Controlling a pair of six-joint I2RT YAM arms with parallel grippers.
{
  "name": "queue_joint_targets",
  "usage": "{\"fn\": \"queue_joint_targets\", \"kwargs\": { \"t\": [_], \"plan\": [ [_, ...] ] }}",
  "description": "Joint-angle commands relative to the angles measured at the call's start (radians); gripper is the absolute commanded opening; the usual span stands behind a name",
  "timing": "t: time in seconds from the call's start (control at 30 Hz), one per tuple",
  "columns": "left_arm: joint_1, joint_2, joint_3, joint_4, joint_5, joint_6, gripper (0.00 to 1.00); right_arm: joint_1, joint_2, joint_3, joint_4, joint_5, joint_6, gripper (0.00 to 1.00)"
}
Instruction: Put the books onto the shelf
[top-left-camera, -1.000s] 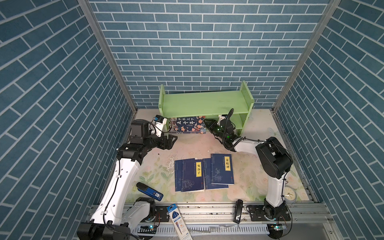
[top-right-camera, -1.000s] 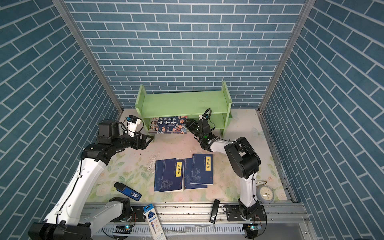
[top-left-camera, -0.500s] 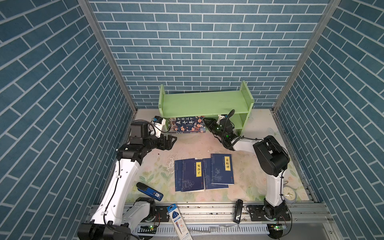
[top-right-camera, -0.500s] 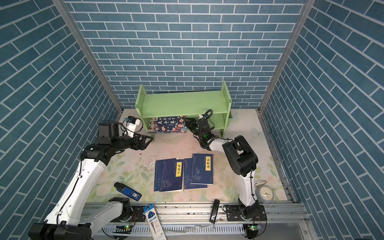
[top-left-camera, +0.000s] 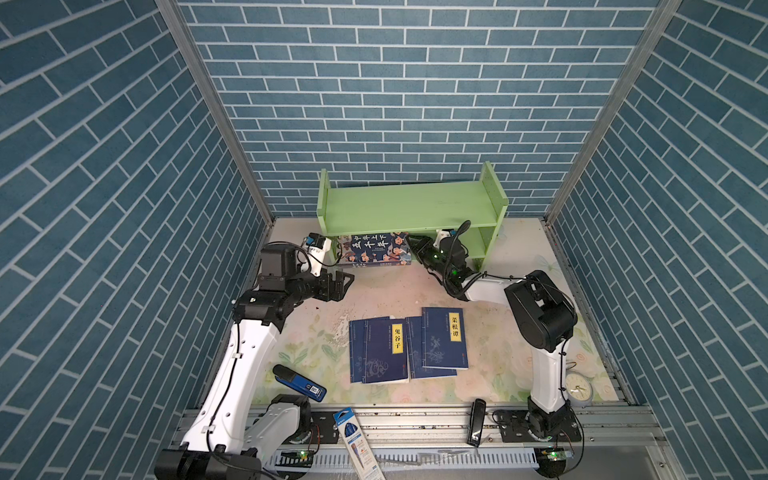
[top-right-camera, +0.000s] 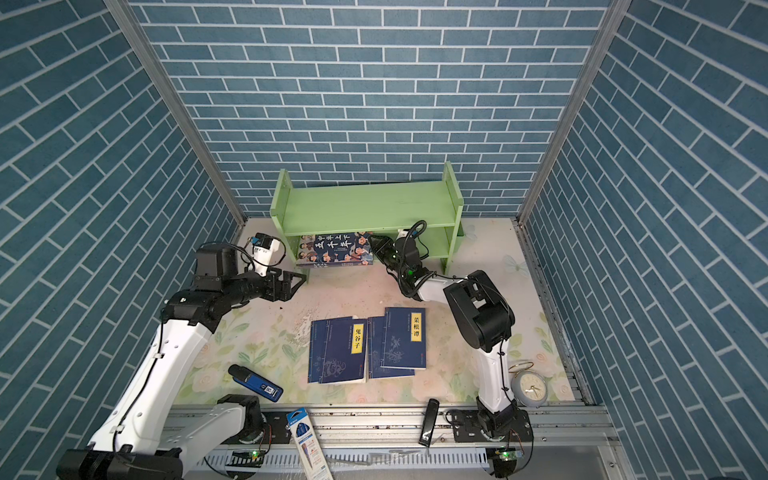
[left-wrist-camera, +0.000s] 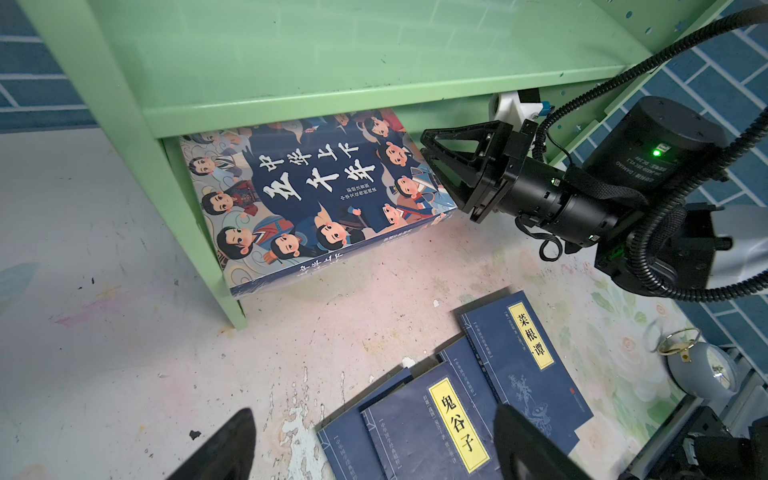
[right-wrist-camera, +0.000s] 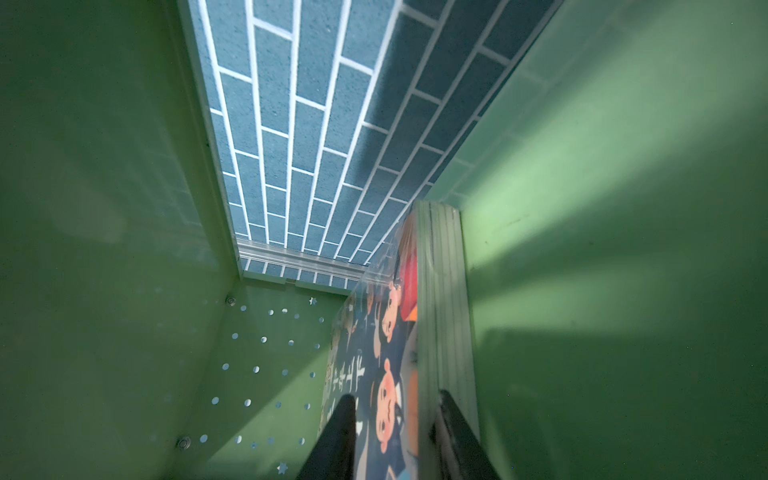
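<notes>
The light green shelf (top-left-camera: 409, 203) (top-right-camera: 365, 205) stands at the back wall. The large cartoon-face book (top-left-camera: 370, 248) (top-right-camera: 332, 247) (left-wrist-camera: 307, 195) lies flat on its lower tier, with its front edge about level with the shelf's front. My right gripper (top-left-camera: 411, 243) (left-wrist-camera: 426, 147) (right-wrist-camera: 392, 399) is part open at that book's right edge. Several thin navy books (top-left-camera: 407, 345) (left-wrist-camera: 478, 395) with yellow labels lie overlapped mid-table. My left gripper (top-left-camera: 348, 284) (left-wrist-camera: 374, 415) hangs open and empty, left of and behind them.
A blue handheld device (top-left-camera: 299, 382) lies at the front left. A pen package (top-left-camera: 359, 442) and a black bar (top-left-camera: 476, 422) rest on the front rail. A small alarm clock (top-left-camera: 578, 388) stands front right. Blue brick walls close in on three sides.
My right arm has pressed a little further toward the shelf, and the cartoon book has slid slightly deeper onto the lower tier. My left arm has hardly moved.
</notes>
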Motion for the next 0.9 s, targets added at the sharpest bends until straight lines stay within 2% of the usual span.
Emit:
{"fn": "queue_joint_targets", "kwargs": {
  "t": [0.0,0.13,0.4,0.6,0.67,0.87],
  "plan": [
    [0.009,-0.021,0.009,-0.012,-0.010,0.004,0.93,0.010,-0.042,-0.056,0.055,0.027,0.021,0.35],
    [0.009,-0.030,0.033,-0.044,-0.011,-0.004,0.94,0.005,-0.127,-0.132,0.052,0.103,0.000,0.35],
    [0.009,-0.064,0.027,-0.055,-0.036,-0.040,0.94,0.004,-0.258,-0.231,-0.009,0.100,-0.011,0.33],
    [0.009,-0.071,-0.023,-0.052,-0.009,-0.082,0.94,0.025,-0.356,-0.309,-0.103,0.054,-0.010,0.27],
    [0.009,-0.072,-0.044,-0.039,0.003,-0.106,0.94,0.040,-0.379,-0.326,-0.127,0.003,-0.020,0.26],
    [0.009,-0.065,-0.174,0.096,0.124,-0.122,0.93,0.096,-0.405,-0.306,-0.193,-0.067,-0.081,0.20]
  ]
}}
